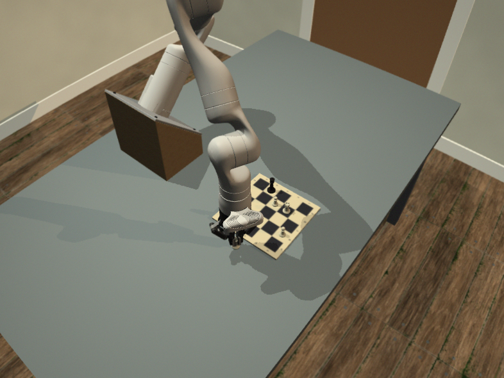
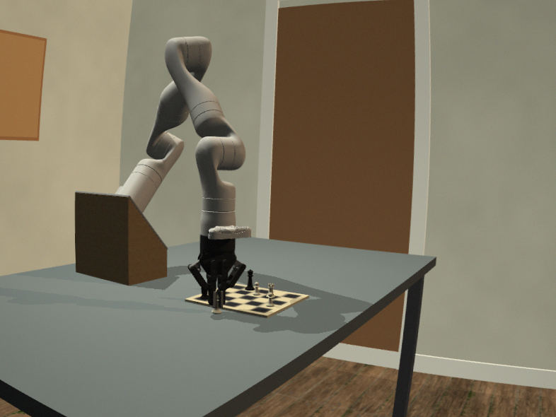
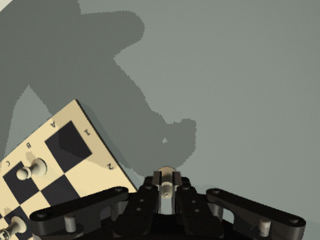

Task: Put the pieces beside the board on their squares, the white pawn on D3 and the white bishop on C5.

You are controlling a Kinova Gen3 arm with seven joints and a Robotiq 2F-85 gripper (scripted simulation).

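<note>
My gripper (image 1: 236, 242) points straight down at the table just off the near left edge of the small chessboard (image 1: 270, 215). It is shut on a white piece, by its shape the white bishop (image 2: 216, 308), whose base is at the table top. In the wrist view the fingers pinch the piece's body below its head (image 3: 166, 174). On the board stand a black piece (image 1: 272, 184), a white pawn (image 1: 275, 201), a taller white piece (image 1: 286, 208) and another white pawn (image 1: 282, 232). I see no other piece beside the board.
A brown wedge-shaped box (image 1: 152, 136) at the arm's base stands behind and left of the board. The table's right edge (image 1: 350, 268) runs close past the board. The board also shows in the wrist view (image 3: 49, 178) at the lower left.
</note>
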